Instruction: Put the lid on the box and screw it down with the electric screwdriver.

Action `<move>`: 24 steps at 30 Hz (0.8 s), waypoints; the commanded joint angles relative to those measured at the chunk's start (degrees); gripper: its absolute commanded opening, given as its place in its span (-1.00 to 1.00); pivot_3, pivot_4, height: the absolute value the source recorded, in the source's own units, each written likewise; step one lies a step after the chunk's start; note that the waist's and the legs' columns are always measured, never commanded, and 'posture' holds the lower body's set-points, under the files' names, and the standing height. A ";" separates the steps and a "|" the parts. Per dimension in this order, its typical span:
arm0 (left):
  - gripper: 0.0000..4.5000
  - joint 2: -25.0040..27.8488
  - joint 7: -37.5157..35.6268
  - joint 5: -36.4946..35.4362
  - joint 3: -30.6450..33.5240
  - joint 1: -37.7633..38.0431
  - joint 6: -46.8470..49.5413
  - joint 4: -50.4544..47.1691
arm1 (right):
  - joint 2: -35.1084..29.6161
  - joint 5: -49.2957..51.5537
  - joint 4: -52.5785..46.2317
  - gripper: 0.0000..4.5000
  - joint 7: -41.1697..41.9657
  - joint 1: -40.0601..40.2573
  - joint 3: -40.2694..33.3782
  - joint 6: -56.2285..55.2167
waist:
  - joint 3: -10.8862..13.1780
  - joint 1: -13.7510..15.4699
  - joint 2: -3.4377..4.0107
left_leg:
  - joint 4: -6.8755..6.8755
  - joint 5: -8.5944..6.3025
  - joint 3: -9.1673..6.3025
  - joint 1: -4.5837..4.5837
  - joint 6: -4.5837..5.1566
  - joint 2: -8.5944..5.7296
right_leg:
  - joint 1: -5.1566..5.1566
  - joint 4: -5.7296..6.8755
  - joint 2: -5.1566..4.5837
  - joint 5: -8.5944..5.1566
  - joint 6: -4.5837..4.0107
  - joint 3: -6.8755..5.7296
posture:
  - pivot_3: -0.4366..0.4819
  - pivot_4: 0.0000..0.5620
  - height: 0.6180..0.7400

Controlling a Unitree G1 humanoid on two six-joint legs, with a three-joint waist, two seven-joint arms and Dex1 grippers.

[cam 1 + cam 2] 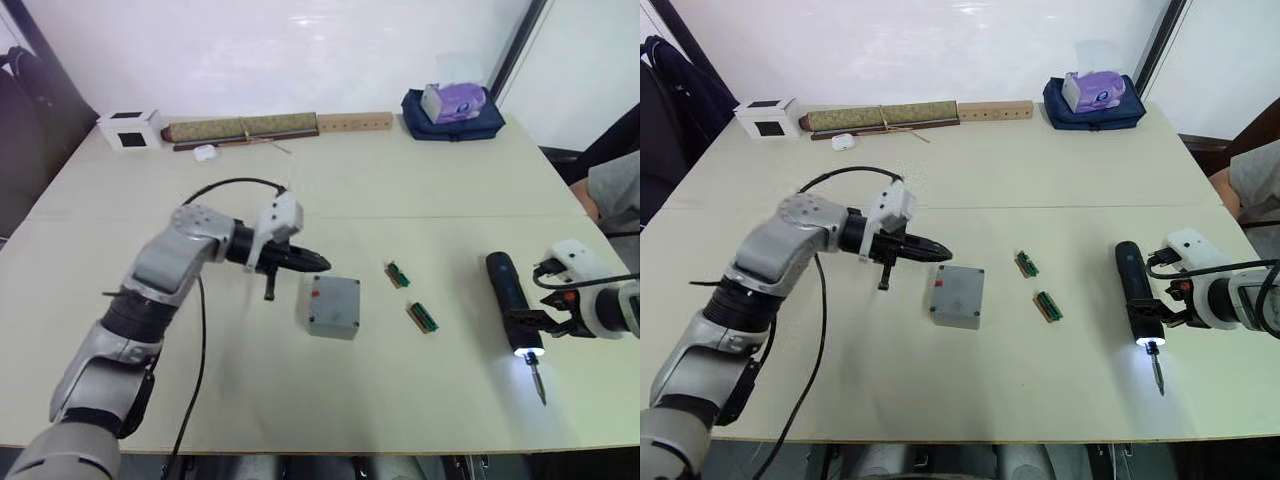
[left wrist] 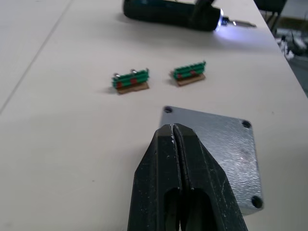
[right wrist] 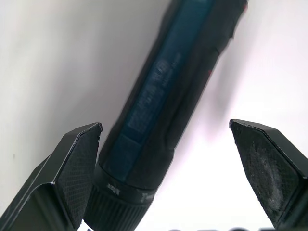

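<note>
- Right wrist view: the right gripper [image 3: 166,159] is wide open, with one finger on each side of the electric screwdriver [image 3: 168,96], and neither pad is touching it yet.
- The electric screwdriver [image 1: 512,300] lies flat on the tabletop [image 1: 440,180] near its right edge. Its long axis runs from the far side toward the robot's edge, and the lit bit points toward the robot.
- The fingers stand across this axis, close to the collar at the bit end.
- The right arm is clearly the nearer one for this tool; the left arm is well apart from it, on the other side of the two green strips [image 1: 410,297].
- The lid [image 1: 332,305] already sits on the box [image 1: 330,330], near the middle of the tabletop, with the corner holes visible.
- The left gripper [image 1: 312,264] has its fingers pressed together and empty. It hovers at the far-left corner of the lid, and whether it touches I cannot tell.
</note>
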 commanded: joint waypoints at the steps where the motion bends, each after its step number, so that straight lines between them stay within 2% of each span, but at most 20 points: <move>1: -1.00 1.22 -0.01 1.42 2.09 -1.83 -2.72 4.51 | 0.62 2.36 -4.61 0.98 0.56 -7.80 -5.23 -0.24 | -0.03 -0.28 0.09 | 0.01 0.01 0.01 0.02 -0.01 0.01 | -0.02 0.03 0.01 0.00 0.00 0.02 | -0.05 -0.47 1.00; 3: -1.00 1.62 -0.25 2.33 1.72 -1.89 -3.70 5.98 | 3.69 4.22 -5.98 0.98 -0.06 -10.55 -6.29 0.87 | -0.03 -0.28 0.09 | 0.00 0.01 0.04 0.10 -0.02 0.01 | -0.02 0.08 0.02 0.00 0.00 0.05 | -0.05 -0.47 1.00; 4: -1.00 2.21 -0.35 3.97 0.74 -1.90 -4.92 6.83 | 7.74 6.21 -7.63 0.98 -1.03 -11.43 -7.47 0.96 | -0.01 -0.13 0.02 | -0.01 0.01 0.01 0.12 -0.02 0.03 | 0.00 0.08 0.06 0.00 -0.01 0.05 | -0.05 -0.47 1.00; 6: -1.00 3.35 -1.07 6.83 -1.52 -1.08 -6.80 7.30 | 14.01 8.64 -12.88 0.98 -2.16 -10.20 -7.99 -0.37 | -0.12 0.00 -0.36 | -0.04 0.03 -0.03 0.11 -0.05 0.06 | 0.03 0.08 0.13 -0.01 -0.02 -0.03 | -0.05 -0.47 1.00; 8: -1.00 4.35 -1.72 9.22 -3.54 0.55 -8.82 6.72 | 17.67 10.29 -18.64 0.98 -2.04 -7.45 -7.23 -1.38 | -0.10 0.20 -0.27 | -0.04 0.03 -0.05 0.08 -0.05 0.11 | 0.02 0.08 0.16 -0.02 -0.04 -0.05 | -0.05 -0.47 1.00; 11: -1.00 4.84 -1.08 11.77 -5.73 3.79 -10.12 4.53 | 23.04 13.04 -27.75 0.98 -3.43 -3.32 -2.83 -1.88 | -0.09 0.26 -0.24 | -0.03 0.03 -0.03 0.03 -0.06 0.03 | 0.00 0.09 -0.04 -0.02 -0.04 0.02 | -0.05 -0.47 1.00; 14: -1.00 3.92 -0.04 11.60 -5.93 5.82 -8.19 1.72 | 25.75 11.99 -32.54 0.98 -5.40 -0.11 2.41 -3.31 | -0.09 0.30 -0.26 | 0.22 0.03 -0.08 -0.13 -0.06 0.03 | -0.01 0.11 -0.12 0.01 0.00 -0.02 | -0.05 -0.47 1.00; 19: -1.00 2.94 0.33 11.49 -7.40 9.43 -5.81 -3.58 | 28.56 10.45 -34.85 0.98 -7.07 2.41 9.85 -5.19 | -0.09 0.10 -0.28 | 0.67 -0.02 -0.16 -0.19 0.02 0.06 | 0.06 0.36 -0.09 0.01 0.01 -0.06 | -0.05 -0.47 1.00; 24: -1.00 -0.27 2.92 13.29 -8.69 8.93 -7.23 -2.35 | 33.62 10.61 -29.94 0.98 -9.39 0.58 12.93 -4.73 | -0.10 0.04 -0.30 | 0.77 -0.01 -0.17 -0.05 0.02 0.01 | 0.09 0.61 0.02 0.01 0.01 -0.06 | -0.05 -0.47 1.00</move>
